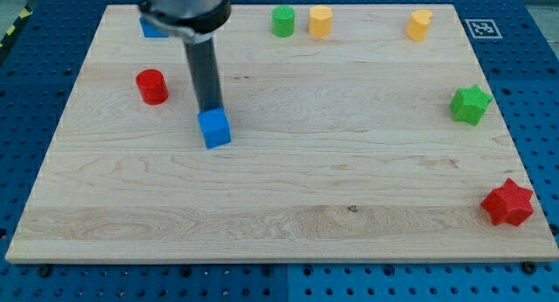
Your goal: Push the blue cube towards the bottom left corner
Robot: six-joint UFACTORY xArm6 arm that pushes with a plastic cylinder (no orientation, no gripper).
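One blue cube (215, 128) — touching my tip (210, 108), just below.

Blue cube (215, 128): small, solid bright blue, sits flat on wooden board (288, 162), one corner turned slightly toward view's bottom. Position: left half of board, roughly mid-height, well apart from bottom left corner. My tip (210, 108) touches or sits just beside cube's upper edge, on side toward view's top.
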